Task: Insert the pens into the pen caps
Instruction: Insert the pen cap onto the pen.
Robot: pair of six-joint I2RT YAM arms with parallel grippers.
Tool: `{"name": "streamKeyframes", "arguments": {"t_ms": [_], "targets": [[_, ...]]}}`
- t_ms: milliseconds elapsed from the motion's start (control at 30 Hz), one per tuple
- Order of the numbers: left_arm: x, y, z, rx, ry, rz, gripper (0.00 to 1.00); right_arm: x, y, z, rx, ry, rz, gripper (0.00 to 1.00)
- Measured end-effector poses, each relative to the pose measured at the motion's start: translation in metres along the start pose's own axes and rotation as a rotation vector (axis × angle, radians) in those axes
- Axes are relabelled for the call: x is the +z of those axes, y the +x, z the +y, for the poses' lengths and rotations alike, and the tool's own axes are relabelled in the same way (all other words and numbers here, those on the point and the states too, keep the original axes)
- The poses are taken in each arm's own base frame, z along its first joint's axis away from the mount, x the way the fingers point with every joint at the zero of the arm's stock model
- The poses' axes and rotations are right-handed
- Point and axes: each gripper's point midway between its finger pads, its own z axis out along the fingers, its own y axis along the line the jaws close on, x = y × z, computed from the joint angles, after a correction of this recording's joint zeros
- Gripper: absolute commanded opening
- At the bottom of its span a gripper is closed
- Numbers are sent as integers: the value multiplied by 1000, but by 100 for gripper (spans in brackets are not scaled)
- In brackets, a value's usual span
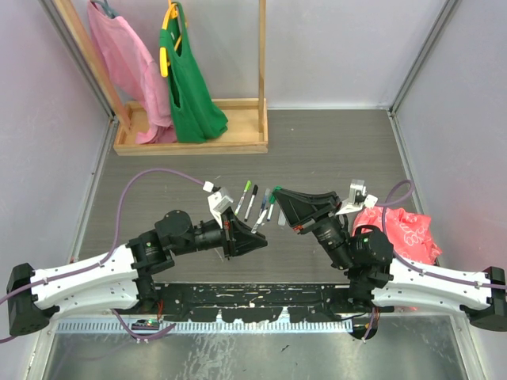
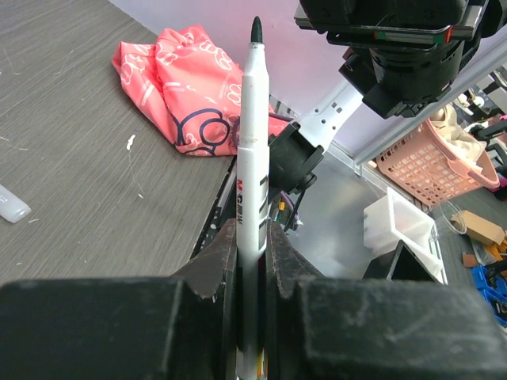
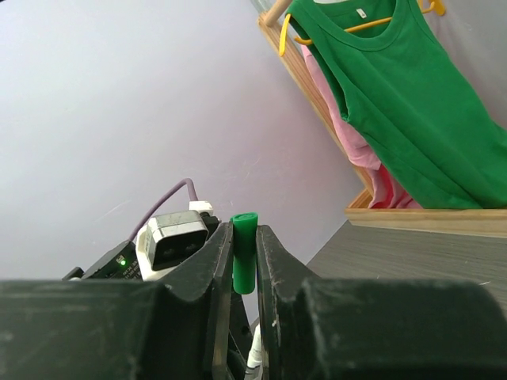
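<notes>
The left hand [image 2: 252, 231] is clenched on a white-barrelled pen [image 2: 253, 119], pinched low on the barrel between both fingers. The pen's long axis runs straight out past the fingertips, and its bare dark tip points away from the hand toward the right arm. The right hand [image 3: 244, 234] is clamped on a short green cap [image 3: 245, 255], which stands along the fingers with one end just proud of the fingertips. Whether that end is the open mouth cannot be told for sure, though its rim suggests so. In the overhead view both hands hover above the tabletop [image 1: 333, 150], fingertips facing each other and near, with loose pens [image 1: 247, 199] lying just beyond them. To cap the pen well, the two long axes should first be brought into one line, tip facing mouth. The hands can then close in slowly and straight, since any tilt would likely make the tip skid off the rim or twist the cap in its grip.
</notes>
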Motion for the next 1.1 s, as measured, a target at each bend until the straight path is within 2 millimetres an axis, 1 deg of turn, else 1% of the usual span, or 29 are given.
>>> {"name": "streamKeyframes", "arguments": {"t_ms": [433,1100], "targets": [[-4,-7,-3,24,9,-23,0,-2,6,-2,19,1,11,0],[-4,-6,-3,23,8,-21,0,-1,16,-3,32,3,37,0]]}}
